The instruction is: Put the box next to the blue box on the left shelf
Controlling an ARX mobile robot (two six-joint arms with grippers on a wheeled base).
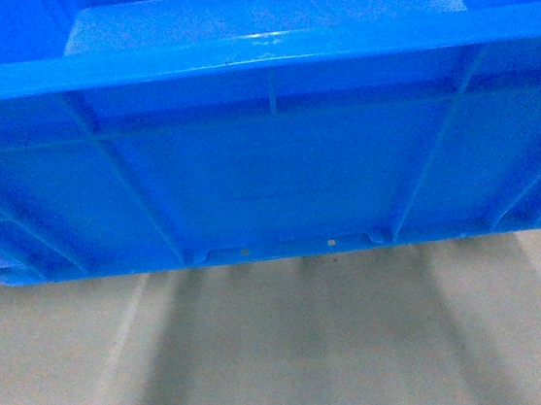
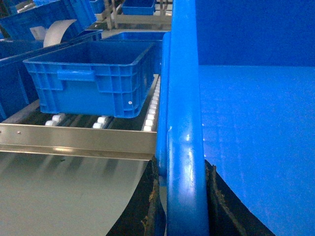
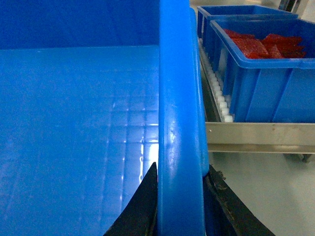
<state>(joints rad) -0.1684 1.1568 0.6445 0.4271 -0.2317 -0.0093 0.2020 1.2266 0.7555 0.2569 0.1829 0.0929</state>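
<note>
The box is a big bright-blue crate whose ribbed near wall fills the top of the head view, held above the floor. My left gripper is shut on its left rim, with black fingers on either side. My right gripper is shut on the right rim in the same way. The blue box stands on the left shelf, over white rollers, just left of the held box. Neither gripper shows in the head view.
More blue crates stand behind and left of the blue box. To the right, a crate holding red items sits on another roller shelf with a steel front rail. Grey floor lies below.
</note>
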